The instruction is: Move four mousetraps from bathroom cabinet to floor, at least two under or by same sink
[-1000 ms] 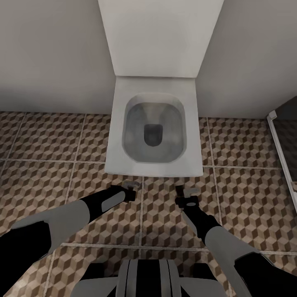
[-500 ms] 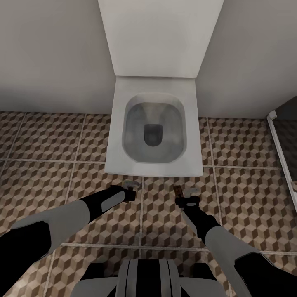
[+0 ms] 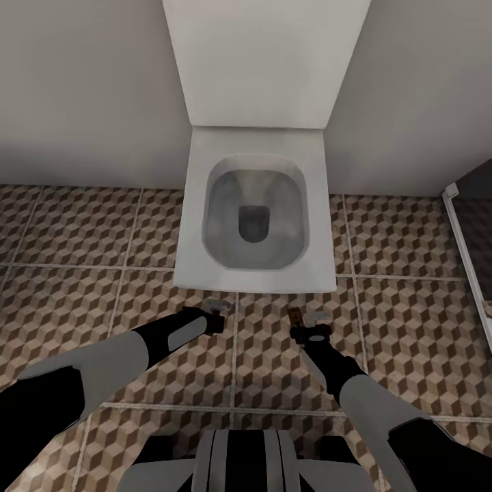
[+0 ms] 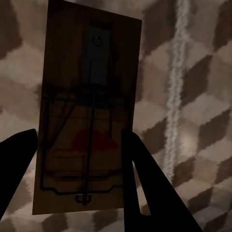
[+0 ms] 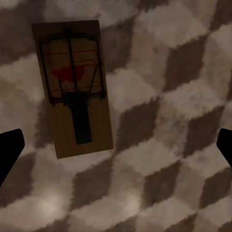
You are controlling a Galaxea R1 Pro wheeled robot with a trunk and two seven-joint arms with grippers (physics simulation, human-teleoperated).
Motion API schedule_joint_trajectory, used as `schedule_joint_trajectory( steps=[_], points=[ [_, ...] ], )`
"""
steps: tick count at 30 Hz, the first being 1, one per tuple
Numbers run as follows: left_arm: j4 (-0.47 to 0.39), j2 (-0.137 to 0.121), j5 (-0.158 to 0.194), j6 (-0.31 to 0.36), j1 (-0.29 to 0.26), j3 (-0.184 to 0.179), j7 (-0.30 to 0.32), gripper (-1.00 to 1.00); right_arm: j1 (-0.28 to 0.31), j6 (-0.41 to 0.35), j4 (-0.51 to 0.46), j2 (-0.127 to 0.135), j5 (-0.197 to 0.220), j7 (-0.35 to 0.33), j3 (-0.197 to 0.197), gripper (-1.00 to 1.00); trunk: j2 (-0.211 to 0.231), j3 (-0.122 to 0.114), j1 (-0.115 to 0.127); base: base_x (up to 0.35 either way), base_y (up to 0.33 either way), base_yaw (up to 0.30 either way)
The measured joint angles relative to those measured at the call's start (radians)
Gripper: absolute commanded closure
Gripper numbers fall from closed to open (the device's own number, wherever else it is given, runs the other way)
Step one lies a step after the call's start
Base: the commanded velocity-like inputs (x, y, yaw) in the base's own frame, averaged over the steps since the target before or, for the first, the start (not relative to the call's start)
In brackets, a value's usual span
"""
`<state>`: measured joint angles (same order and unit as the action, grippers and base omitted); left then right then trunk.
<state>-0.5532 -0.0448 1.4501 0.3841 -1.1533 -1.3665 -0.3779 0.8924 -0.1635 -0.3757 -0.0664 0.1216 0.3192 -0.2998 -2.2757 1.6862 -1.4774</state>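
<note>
Both arms reach down to the floor [image 3: 82, 232] just in front of the toilet [image 3: 256, 273]. The left gripper [image 4: 77, 159] has its two dark fingers closed against the long sides of a trap [image 4: 87, 111], which it holds above the tiles beside a grout line. The right gripper [image 5: 116, 145] is spread wide with nothing between its fingers; a second trap [image 5: 72, 87] lies flat on the tiles beneath it, off to one side of the gap, its wire bar and red mark facing up. In the head view that trap [image 3: 296, 316] shows as a small brown sliver near the toilet's front edge, just beside the right gripper. The main risk, as I judge it, is placement: no sink is in view here, so traps left by the toilet may not count as under or next to one, and at least two must. Letting go of the left trap from a height could also flip it or send it skidding. The toilet bowl holds nothing but its dark drain.
</note>
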Motion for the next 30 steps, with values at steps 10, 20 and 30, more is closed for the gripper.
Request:
schedule_joint_trajectory(
  steps=[10, 20, 30],
  points=[
    [0.002, 0.001, 0.000, 0.000, 0.000, 0.000, 0.000, 1.00, 0.000, 0.000, 0.000, 0.000, 0.000, 0.000, 0.000, -1.00, 0.000, 0.000, 0.000, 0.020, 0.000, 0.000],
    [0.005, 0.046, 0.000, -0.002, 0.000, -0.001, 0.002, 1.00, 0.000, 0.001, -0.001, -0.002, 0.000, 0.000, 0.000, -1.00, 0.000, 0.000, 0.000, 0.009, 0.000, 0.000],
    [0.076, 0.085, -0.003, -0.011, 0.000, -0.002, 0.006, 1.00, 0.000, 0.031, -0.001, -0.021, 0.000, -0.001, -0.003, -1.00, 0.000, 0.000, 0.000, 0.000, 0.000, 0.000]
  ],
)
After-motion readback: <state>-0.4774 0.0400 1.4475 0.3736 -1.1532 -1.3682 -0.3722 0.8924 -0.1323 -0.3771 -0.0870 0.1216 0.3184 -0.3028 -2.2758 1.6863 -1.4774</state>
